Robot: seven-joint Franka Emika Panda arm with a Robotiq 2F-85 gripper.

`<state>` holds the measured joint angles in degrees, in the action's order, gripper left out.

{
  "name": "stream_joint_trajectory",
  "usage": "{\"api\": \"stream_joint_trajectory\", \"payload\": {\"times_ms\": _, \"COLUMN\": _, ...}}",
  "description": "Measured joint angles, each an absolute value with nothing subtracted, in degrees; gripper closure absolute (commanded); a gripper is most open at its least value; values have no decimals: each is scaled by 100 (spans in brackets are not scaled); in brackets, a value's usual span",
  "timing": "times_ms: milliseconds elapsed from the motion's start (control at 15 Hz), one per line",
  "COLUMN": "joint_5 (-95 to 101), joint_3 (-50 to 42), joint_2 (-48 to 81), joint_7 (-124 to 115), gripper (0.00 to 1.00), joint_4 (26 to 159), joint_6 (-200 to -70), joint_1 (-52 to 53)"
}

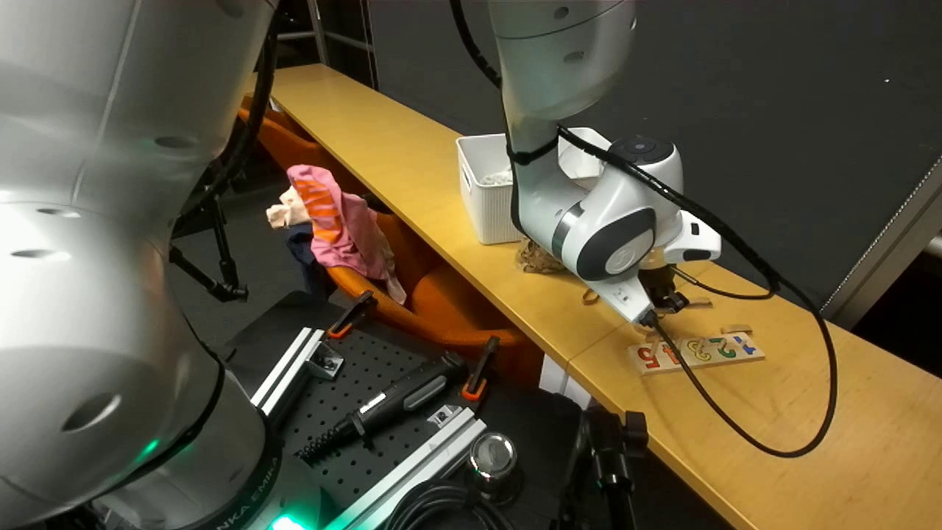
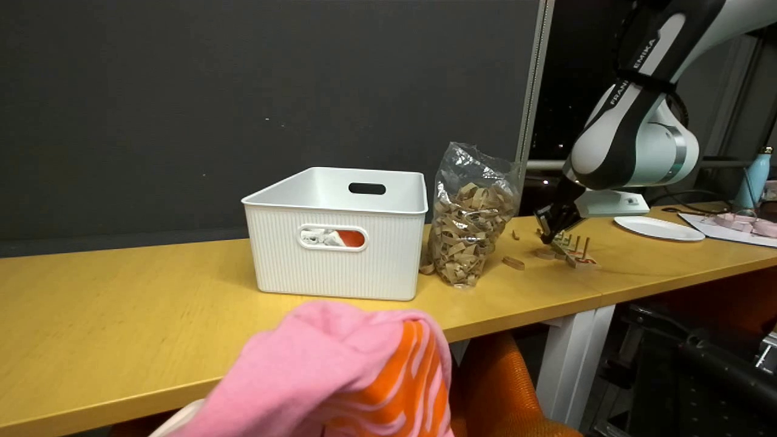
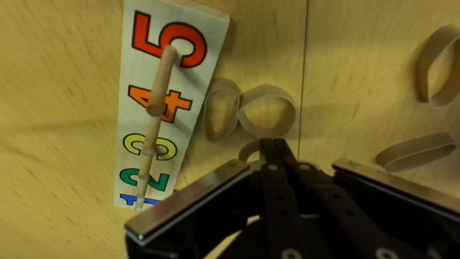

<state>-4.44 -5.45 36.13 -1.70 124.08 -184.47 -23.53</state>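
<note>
My gripper (image 3: 274, 142) is low over the table with its fingertips together and nothing visible between them. Just beyond the tips lies a tan rubber-band-like loop (image 3: 266, 90), touching a narrower loop (image 3: 222, 84) on its left. Another loop (image 3: 248, 148) is partly hidden behind the fingers; whether they touch it I cannot tell. To the left is a pale wooden board (image 3: 131, 75) with coloured numerals and a row of upright pegs, also seen beneath the arm in both exterior views. Two more loops lie to the right, one rounder (image 3: 429, 57) and one flatter (image 3: 417, 151).
A clear bag of tan loops (image 2: 470, 237) stands beside a white basket (image 2: 334, 267) on the table. Farther along are a white plate (image 2: 658, 229) and a blue bottle (image 2: 754, 179). A black cable (image 1: 831, 368) hangs from the wrist. Pink cloth (image 1: 346, 221) drapes an orange chair.
</note>
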Motion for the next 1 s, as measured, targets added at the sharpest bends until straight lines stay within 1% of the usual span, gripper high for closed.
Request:
{"api": "stream_joint_trajectory", "payload": {"times_ms": 133, "joint_5": -444, "joint_3": -539, "joint_2": 3615, "joint_7": -170, "gripper": 100, "joint_4": 12409, "joint_6": -18445, "joint_1": -2353}}
{"api": "stream_joint_trajectory", "payload": {"times_ms": 267, "joint_5": -444, "joint_3": -539, "joint_2": 3620, "joint_7": -170, "gripper": 72, "joint_4": 12409, "joint_6": -18438, "joint_1": -2354}}
{"api": "stream_joint_trajectory", "payload": {"times_ms": 400, "joint_5": -444, "joint_3": -539, "joint_2": 3636, "joint_7": -171, "gripper": 60, "joint_4": 12409, "joint_6": -18426, "joint_1": -2354}}
{"api": "stream_joint_trajectory", "payload": {"times_ms": 467, "joint_5": -444, "joint_3": -539, "joint_2": 3645, "joint_7": -171, "gripper": 51, "joint_4": 12409, "joint_6": -18421, "joint_1": -2355}}
{"api": "stream_joint_trajectory", "payload": {"times_ms": 933, "joint_5": -445, "joint_3": -539, "joint_2": 3669, "joint_7": -172, "gripper": 2, "joint_4": 12371, "joint_6": -18297, "joint_1": -2373}}
{"api": "stream_joint_trajectory", "payload": {"times_ms": 1000, "joint_5": -445, "joint_3": -538, "joint_2": 3682, "joint_7": -172, "gripper": 0, "joint_4": 12337, "joint_6": -18232, "joint_1": -2376}}
